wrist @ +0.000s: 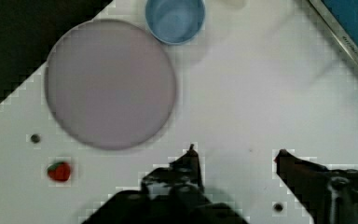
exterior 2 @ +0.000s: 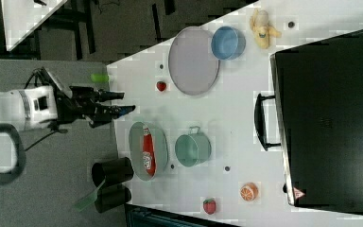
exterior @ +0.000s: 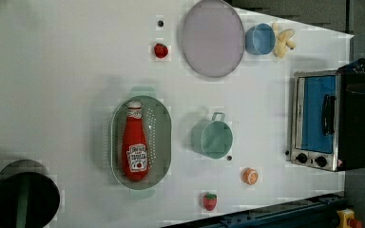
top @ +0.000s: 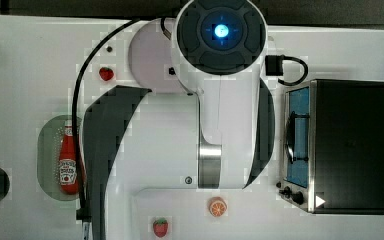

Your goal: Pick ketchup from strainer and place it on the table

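Tool [wrist: 235, 156] fingers are seen spread wide over bare desk [wrist: 242, 93], nothing pinched yet. Ketchup [exterior: 135, 145] is lying flat inside the strainer [exterior: 164, 128], near one long desk edge. Probably best grabbed across the narrow body, lifted straight up.

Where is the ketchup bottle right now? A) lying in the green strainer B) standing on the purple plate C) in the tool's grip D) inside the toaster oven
A: the ketchup lies on its side inside the pale green strainer, and the tool is open and holds nothing.
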Motion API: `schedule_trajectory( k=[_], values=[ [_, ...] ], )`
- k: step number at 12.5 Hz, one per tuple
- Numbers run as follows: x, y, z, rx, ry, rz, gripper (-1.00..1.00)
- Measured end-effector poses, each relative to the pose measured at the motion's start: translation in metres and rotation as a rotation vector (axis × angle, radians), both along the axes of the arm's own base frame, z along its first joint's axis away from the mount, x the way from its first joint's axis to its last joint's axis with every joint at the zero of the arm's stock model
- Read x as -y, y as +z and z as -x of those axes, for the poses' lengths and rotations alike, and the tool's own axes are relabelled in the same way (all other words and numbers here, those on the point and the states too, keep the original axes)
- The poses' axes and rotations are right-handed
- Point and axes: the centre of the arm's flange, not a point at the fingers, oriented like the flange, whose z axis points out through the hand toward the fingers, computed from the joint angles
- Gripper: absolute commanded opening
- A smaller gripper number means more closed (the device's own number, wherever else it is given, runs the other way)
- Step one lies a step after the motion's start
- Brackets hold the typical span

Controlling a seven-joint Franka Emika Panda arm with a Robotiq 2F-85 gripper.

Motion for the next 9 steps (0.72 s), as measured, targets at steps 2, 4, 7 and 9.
schedule_trajectory(
  k=[2, 4, 7, 9],
  values=[
    [0.006, -0.011, 0.060, -0.058, -0.014, -0.015, 0.82],
    [0.016, 0.000, 0.103, -0.056, -0.045, -0.011, 1.00],
    [0.005, 0.022, 0.094, 0.043, -0.028, 0.003, 1.00],
    [-0.035, 0.009, 0.081, 0.046, 0.051, 0.022, 1.00]
  ],
)
